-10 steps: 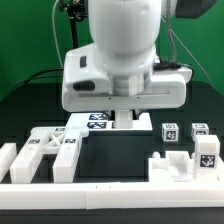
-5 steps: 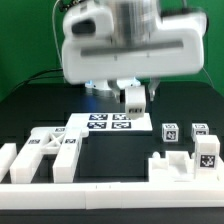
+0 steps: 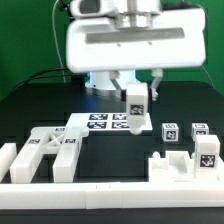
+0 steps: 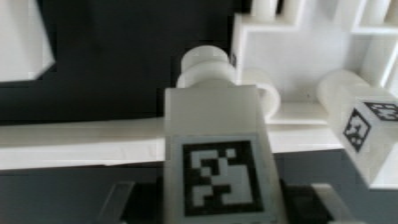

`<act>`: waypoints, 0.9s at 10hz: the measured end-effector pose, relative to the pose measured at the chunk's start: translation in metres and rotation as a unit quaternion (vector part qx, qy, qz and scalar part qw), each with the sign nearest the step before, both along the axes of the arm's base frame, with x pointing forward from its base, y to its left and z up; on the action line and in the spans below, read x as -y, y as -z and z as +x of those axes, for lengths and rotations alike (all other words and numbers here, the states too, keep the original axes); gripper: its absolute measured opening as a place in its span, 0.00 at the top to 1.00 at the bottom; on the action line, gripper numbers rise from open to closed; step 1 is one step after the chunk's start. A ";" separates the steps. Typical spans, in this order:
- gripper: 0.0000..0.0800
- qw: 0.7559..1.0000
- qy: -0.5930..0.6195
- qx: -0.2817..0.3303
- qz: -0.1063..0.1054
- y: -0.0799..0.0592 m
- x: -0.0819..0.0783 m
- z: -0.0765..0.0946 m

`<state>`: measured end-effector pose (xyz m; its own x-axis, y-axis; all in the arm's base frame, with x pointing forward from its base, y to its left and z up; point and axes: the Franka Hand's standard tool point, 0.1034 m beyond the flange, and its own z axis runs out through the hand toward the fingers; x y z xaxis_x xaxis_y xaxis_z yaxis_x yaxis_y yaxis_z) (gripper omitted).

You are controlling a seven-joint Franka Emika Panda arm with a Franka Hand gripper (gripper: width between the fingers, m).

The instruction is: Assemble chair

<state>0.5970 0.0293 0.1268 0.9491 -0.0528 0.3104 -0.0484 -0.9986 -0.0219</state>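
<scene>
**Mid-carry, held bar not seated yet**

Your gripper (image 3: pixel 137 92) has its jaws clamped on the tagged white bar (image 3: pixel 136 112), which hangs upright above the middle of the table (image 3: pixel 40 105), by the marker board (image 3: pixel 100 122). My guess for next: square it over the chair parts (image 3: pixel 50 150) at the table's near edge, then lower.

The arm (image 3: pixel 130 45) is seen with its wrist pointed straight down. The gripper (image 3: pixel 136 90) is held aloft, its jaws closed on the top of a tagged bar (image 3: pixel 136 112), which hangs upright beneath them.
</scene>
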 end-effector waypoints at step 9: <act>0.64 0.992 -0.013 0.126 -0.029 0.032 -0.014 0.016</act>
<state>0.6129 0.0432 0.0951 0.8423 -0.0044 0.5391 -0.0231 -0.9993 0.0281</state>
